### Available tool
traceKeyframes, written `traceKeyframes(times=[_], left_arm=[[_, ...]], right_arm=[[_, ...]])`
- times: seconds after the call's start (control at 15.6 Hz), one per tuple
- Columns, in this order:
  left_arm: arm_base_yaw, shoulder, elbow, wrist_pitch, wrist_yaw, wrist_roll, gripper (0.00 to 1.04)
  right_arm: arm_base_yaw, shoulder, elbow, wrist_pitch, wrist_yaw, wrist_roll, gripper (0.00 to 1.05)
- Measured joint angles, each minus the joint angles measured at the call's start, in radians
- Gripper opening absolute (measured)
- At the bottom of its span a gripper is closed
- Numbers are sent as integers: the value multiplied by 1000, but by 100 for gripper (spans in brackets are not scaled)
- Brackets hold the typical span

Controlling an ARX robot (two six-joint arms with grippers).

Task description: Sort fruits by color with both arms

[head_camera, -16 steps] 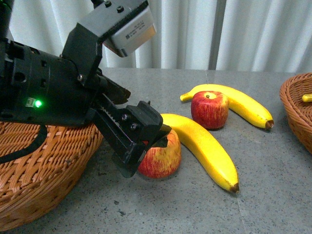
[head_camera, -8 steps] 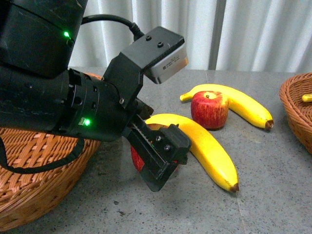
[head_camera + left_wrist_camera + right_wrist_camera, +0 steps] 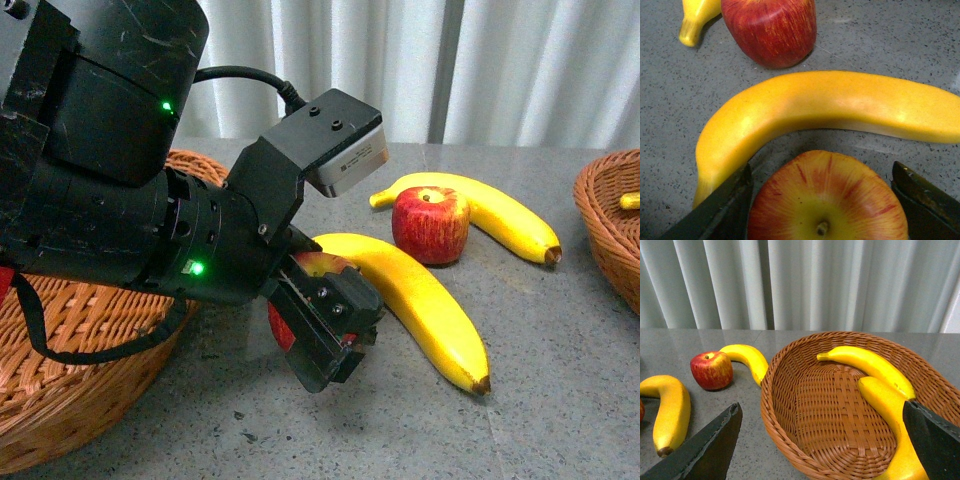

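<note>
progress: two bananas (image 3: 867, 362) in basket (image 3: 766, 390); right hand (image 3: 820, 440) spread, empty; left hand (image 3: 335, 345) straddles apple (image 3: 827, 200), clamp unclear; second apple (image 3: 430, 225), loose bananas (image 3: 420, 300) on worktop (image 3: 560, 400).

On the table (image 3: 560, 400), one basket (image 3: 90, 400) stands at the left edge and a second basket (image 3: 610, 220) at the right edge, well apart. Between them, nearer the left basket, the near apple (image 3: 281, 326) sits between the jaws of the left gripper (image 3: 325, 335), which are closing around it. The near banana (image 3: 420, 300) lies just behind and to the right of this apple. Further back stands the far apple (image 3: 430, 225), with the far banana (image 3: 500, 215) curving close behind it and out to its right. Two bananas (image 3: 867, 362) (image 3: 890, 410) lie side by side in the right-hand basket. A curtain (image 3: 500, 70) hangs behind the table.
</note>
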Motion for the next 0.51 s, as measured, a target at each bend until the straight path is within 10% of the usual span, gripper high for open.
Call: traceKeyframes(times=[0.51], left_arm=[[-29, -121, 0, 10, -60, -29, 65]], right_arm=[[0, 0, 0, 0, 0, 0, 98]])
